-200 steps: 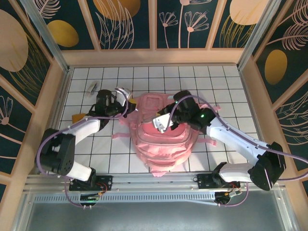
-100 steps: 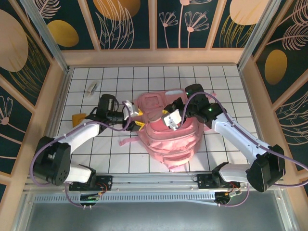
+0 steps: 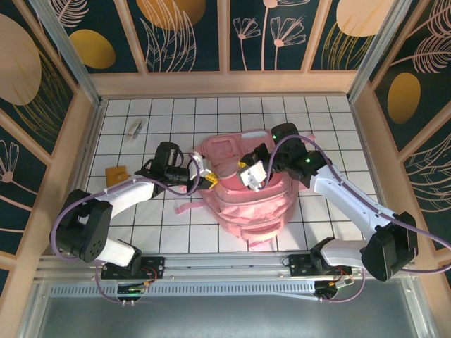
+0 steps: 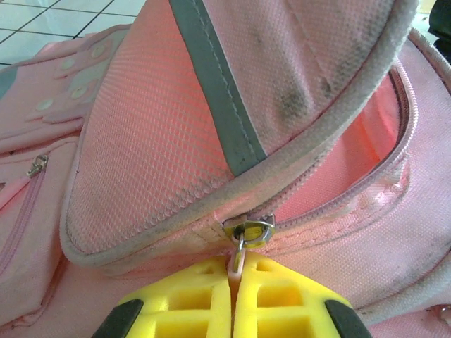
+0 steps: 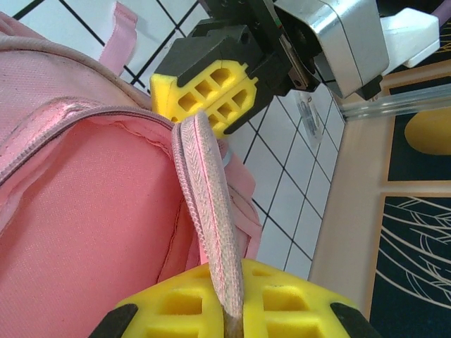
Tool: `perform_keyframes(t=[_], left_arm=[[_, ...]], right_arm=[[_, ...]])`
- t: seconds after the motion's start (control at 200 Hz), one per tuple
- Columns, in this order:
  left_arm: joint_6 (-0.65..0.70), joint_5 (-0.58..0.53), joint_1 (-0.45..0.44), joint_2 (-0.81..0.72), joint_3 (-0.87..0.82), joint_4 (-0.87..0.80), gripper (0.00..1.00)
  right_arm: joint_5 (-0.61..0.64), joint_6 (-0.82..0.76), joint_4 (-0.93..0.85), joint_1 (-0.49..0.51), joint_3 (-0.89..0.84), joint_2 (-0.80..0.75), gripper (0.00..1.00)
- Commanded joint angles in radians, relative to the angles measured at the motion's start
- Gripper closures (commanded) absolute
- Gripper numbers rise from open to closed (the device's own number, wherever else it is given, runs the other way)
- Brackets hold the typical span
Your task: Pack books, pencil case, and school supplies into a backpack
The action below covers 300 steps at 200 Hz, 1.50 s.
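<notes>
The pink backpack [image 3: 248, 205] lies in the middle of the table with its main opening gaping. My left gripper [image 3: 206, 181] is at the opening's left end, shut on the small zipper pull [image 4: 239, 264] that hangs from the metal slider [image 4: 251, 230]. My right gripper [image 3: 249, 171] is shut on the backpack's zipper edge [image 5: 211, 211] and holds it up. In the right wrist view my left gripper [image 5: 206, 98] sits just beyond that edge. An orange pad [image 3: 115, 172] and a tiny grey-white piece [image 3: 134, 128] lie on the tiles at the left. The books and pencil case are out of view.
A white tiled table [image 3: 331, 120] is boxed in by wooden walls [image 3: 63, 162] on three sides. Pink straps [image 3: 184, 209] trail from the backpack's left side onto the tiles.
My left gripper has moved along the backpack's left edge and shut on the zipper pull. My right gripper has pulled the zipper edge back and now holds still.
</notes>
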Motion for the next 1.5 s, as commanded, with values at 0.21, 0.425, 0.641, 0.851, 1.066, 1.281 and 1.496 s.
perform_keyframes(t=[0.21, 0.425, 0.641, 0.851, 1.066, 1.281, 1.496], left_arm=[[-0.067, -0.363, 0.024, 0.039, 0.048, 0.037, 1.0], [-0.18, -0.295, 0.115, 0.031, 0.176, -0.051, 0.44], [-0.528, -0.656, 0.129, -0.226, 0.191, -0.249, 0.01], [-0.722, -0.859, 0.201, -0.271, 0.292, -0.467, 0.01], [-0.829, -0.988, 0.265, -0.14, 0.394, -0.537, 0.01], [-0.861, -1.042, 0.371, -0.024, 0.491, -0.626, 0.01], [-0.802, -1.0, 0.401, 0.039, 0.51, -0.616, 0.01]], right_arm=[[0.006, -0.033, 0.247, 0.071, -0.06, -0.02, 1.0], [0.0, 0.223, 0.363, 0.077, -0.146, -0.002, 0.78], [-0.006, 0.374, 0.172, 0.098, -0.132, -0.075, 0.01], [-0.005, 0.828, 0.336, 0.13, -0.175, -0.193, 0.01], [0.275, 1.286, 0.645, 0.129, -0.293, -0.335, 0.01], [0.63, 1.899, 0.427, 0.073, -0.197, -0.373, 0.01], [0.536, 2.022, 0.209, 0.064, -0.148, -0.275, 0.02]])
